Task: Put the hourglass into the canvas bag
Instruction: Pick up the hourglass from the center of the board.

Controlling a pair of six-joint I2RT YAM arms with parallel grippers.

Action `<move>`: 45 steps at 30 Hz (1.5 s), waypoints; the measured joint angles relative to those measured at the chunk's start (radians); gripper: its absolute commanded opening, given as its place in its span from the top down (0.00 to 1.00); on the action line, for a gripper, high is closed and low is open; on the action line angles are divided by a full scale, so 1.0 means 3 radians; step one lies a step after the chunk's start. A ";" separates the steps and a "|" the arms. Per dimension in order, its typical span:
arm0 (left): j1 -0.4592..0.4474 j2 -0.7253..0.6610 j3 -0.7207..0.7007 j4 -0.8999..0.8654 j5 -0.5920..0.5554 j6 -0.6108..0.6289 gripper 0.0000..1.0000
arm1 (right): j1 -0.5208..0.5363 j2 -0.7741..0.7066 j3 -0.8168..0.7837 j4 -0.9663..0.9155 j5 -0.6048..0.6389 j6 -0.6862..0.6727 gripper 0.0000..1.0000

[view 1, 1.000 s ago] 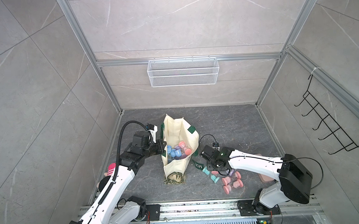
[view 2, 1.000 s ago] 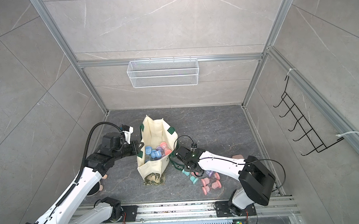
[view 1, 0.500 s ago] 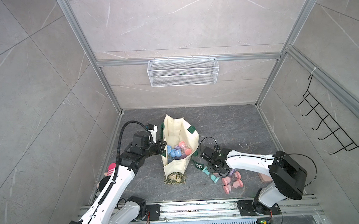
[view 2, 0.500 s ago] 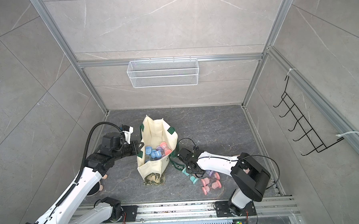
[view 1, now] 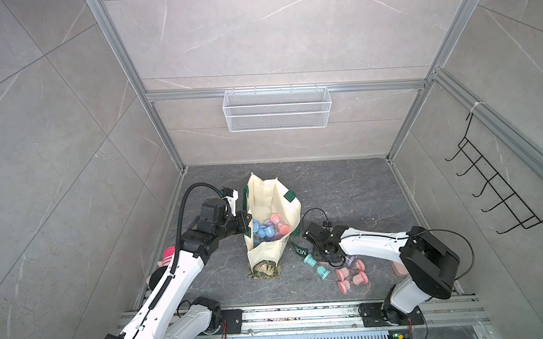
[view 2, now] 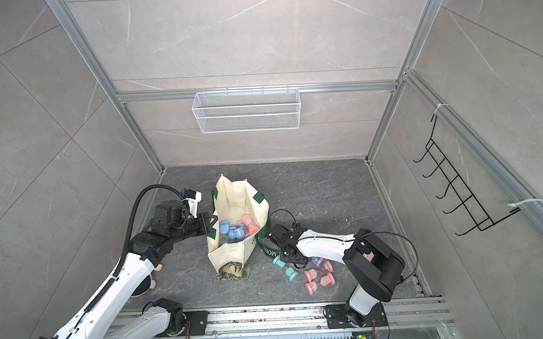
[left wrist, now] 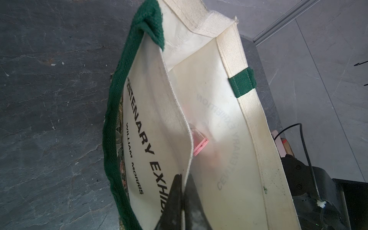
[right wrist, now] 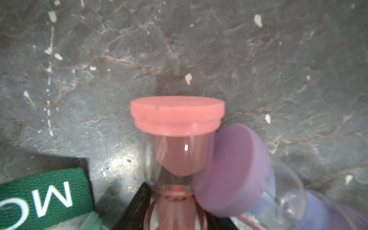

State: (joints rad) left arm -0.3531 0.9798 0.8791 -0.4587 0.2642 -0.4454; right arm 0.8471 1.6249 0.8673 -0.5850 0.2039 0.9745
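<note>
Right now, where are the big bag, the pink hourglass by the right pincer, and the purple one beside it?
canvas bag (view 1: pixel 264 194): in a top view, inner cream wall
pink hourglass (right wrist: pixel 177 111): right wrist view, pink cap
purple hourglass (right wrist: pixel 235 171): right wrist view, cap's flat face

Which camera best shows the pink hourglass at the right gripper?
The right wrist view: the pink hourglass fills the frame. In both top views the right gripper mostly hides it. The left wrist view faces the canvas bag.

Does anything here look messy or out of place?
Yes. Several hourglasses lie toppled in a jumble on the floor beside the canvas bag, and the bag's green strap trails across the floor toward them.
</note>
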 measured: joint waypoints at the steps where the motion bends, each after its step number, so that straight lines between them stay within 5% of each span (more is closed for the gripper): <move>1: 0.0000 0.0000 0.0000 0.0000 0.0000 0.0000 1.00 | -0.0004 -0.0006 0.0000 0.0000 -0.0008 0.0006 0.71; 20: 0.0000 0.0000 0.0000 0.0001 0.0000 0.0000 1.00 | -0.0009 -0.0610 0.0031 -0.0153 -0.0010 -0.0127 0.89; 45: 0.0000 0.0000 -0.0001 0.0006 0.0001 0.0000 1.00 | -0.0009 -0.1600 0.0383 -0.0284 0.0245 -0.0361 0.92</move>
State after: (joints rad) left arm -0.3531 0.9798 0.8787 -0.4568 0.2646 -0.4454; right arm 0.8444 1.1450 0.9821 -0.6701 0.2775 0.8661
